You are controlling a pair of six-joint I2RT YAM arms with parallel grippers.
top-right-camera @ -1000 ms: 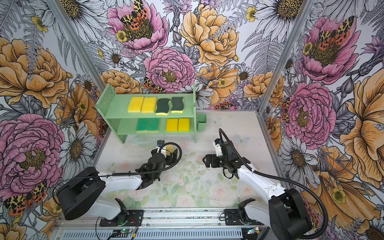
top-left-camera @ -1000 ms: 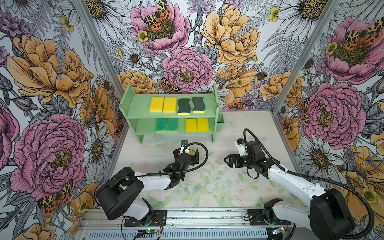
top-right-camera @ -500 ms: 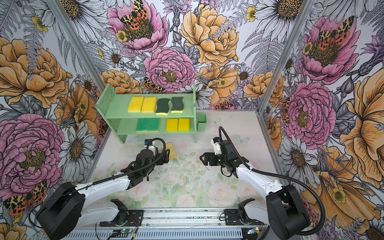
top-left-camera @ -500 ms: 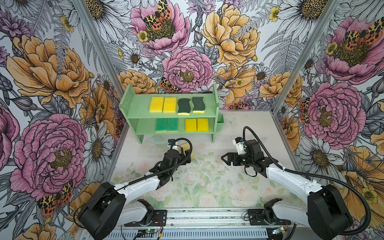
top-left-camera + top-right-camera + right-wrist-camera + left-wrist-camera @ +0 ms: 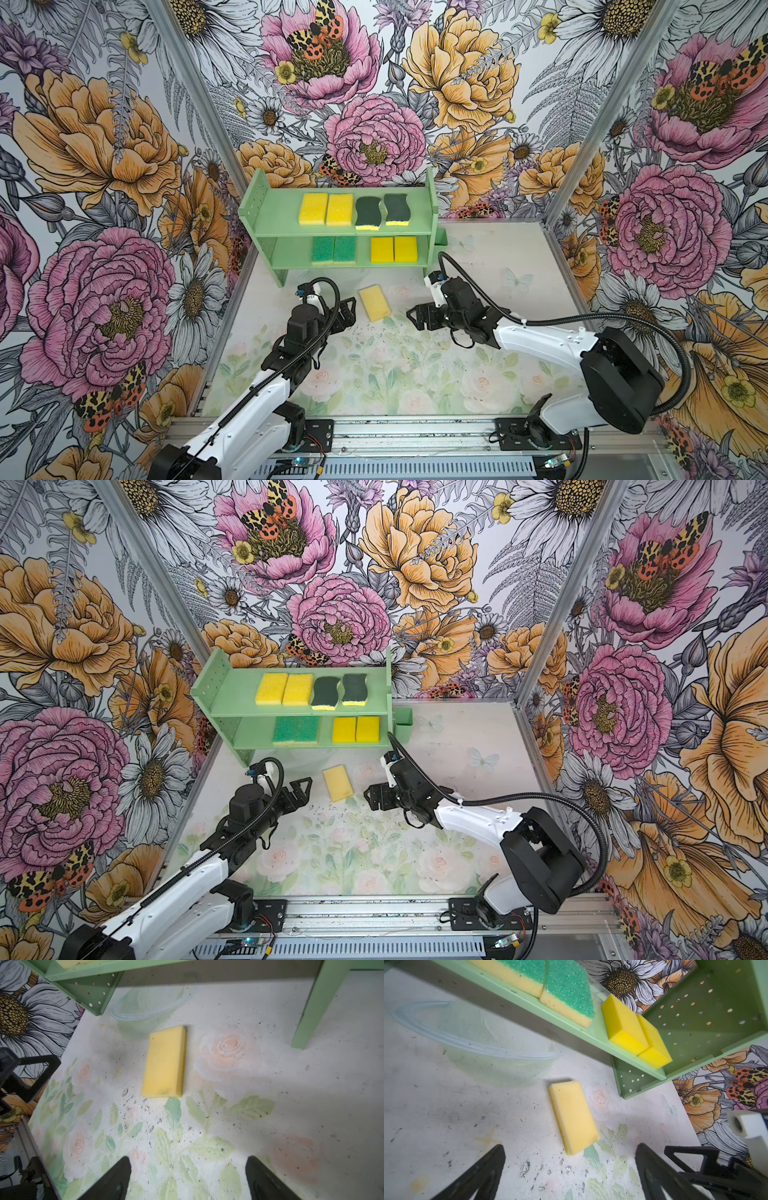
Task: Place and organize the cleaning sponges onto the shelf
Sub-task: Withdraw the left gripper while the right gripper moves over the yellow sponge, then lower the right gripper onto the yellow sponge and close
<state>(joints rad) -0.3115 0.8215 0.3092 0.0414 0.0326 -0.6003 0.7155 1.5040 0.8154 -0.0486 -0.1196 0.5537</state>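
Observation:
One plain yellow sponge (image 5: 375, 302) (image 5: 338, 782) lies flat on the table in front of the shelf (image 5: 274, 214) (image 5: 237, 692). My left gripper (image 5: 348, 310) (image 5: 301, 789) stands open just left of it, nothing between its fingers. My right gripper (image 5: 415, 318) (image 5: 372, 798) is open just right of it, also empty. Both wrist views show the sponge (image 5: 574, 1116) (image 5: 165, 1061) ahead of the open jaws (image 5: 570, 1159) (image 5: 188, 1157). The top tier holds two yellow sponges (image 5: 326, 209) and two dark-green wavy ones (image 5: 382, 211). The lower tier holds two bright-green sponges (image 5: 334, 250) and two yellow ones (image 5: 394, 249).
A pale blue ring is printed on the mat partly under the shelf, close behind the loose sponge. A small green cup (image 5: 441, 239) (image 5: 404, 721) hangs on the shelf's right side. Dark crumbs speckle the floral mat. Flowered walls close in three sides.
The left gripper has drawn back to the left, uncovering the yellow sponge on the table. The right gripper has moved left toward that sponge, its jaws narrowing slightly.

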